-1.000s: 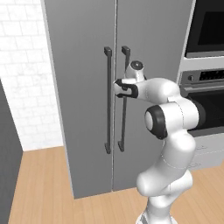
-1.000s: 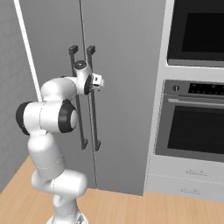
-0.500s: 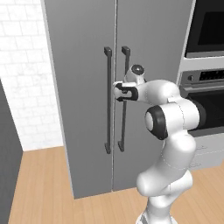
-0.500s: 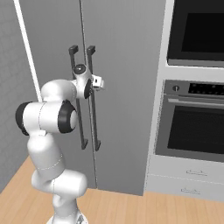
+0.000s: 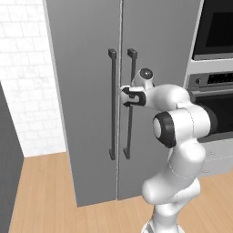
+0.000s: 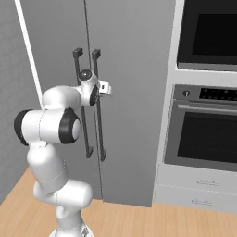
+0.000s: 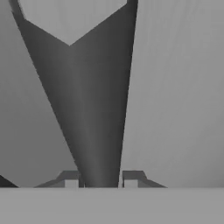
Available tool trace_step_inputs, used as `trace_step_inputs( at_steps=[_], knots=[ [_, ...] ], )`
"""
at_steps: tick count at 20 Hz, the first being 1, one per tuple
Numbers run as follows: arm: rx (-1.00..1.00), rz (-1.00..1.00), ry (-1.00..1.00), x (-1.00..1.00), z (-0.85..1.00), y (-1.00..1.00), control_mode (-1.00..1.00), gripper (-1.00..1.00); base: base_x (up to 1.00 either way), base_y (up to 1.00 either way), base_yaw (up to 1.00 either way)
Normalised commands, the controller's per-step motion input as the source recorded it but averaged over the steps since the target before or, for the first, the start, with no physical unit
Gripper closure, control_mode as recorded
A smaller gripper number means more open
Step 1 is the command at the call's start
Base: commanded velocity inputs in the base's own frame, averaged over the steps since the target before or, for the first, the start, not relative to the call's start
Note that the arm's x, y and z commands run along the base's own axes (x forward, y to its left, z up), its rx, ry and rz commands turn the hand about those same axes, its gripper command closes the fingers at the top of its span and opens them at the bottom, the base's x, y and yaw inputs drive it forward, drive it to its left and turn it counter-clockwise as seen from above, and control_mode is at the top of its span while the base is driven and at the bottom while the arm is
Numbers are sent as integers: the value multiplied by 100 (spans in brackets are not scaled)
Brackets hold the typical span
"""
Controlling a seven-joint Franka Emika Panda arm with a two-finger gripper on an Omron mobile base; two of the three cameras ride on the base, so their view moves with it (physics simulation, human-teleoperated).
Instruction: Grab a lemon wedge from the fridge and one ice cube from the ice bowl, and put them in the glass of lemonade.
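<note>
Right now the gripper (image 7: pixel 98 180) has its two fingertips set on either side of the right-hand bar handle (image 5: pixel 129 109) of the fridge (image 5: pixel 86 59), the bar running up between them in the hand view. They sit very close to the bar, but I cannot tell whether they are clamped on it or just around it. The left door is closed and the right one is only slightly ajar, so by my reckoning the task has hardly begun: the door has to be pulled further open before the lemon wedge can be fetched, and the ice cube and the drop into the glass are all still to do.

Next to that handle, the left-hand handle (image 5: pixel 112 107) is its twin: long, dark, matte, square-ended. Door faces are flat, smooth grey. Right of the fridge stands a wall oven (image 6: pixel 206 134) with dark glossy glass; below the fridge, pale wooden floor (image 5: pixel 41 195).
</note>
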Motion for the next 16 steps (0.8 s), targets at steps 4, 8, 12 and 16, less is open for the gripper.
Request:
trace_step_inputs(
  at_steps=[4, 8, 12, 16],
  knots=[
    [8, -4, 0, -78, 4, -79, -100, 100, 0, 0, 0],
    [11, -7, 0, -99, 4, -85, -100, 100, 0, 0, 0],
    [14, -13, 0, -100, 9, -89, -100, 100, 0, 0, 0],
    [17, -20, 0, -100, 18, -89, -100, 100, 0, 0, 0]
  ],
)
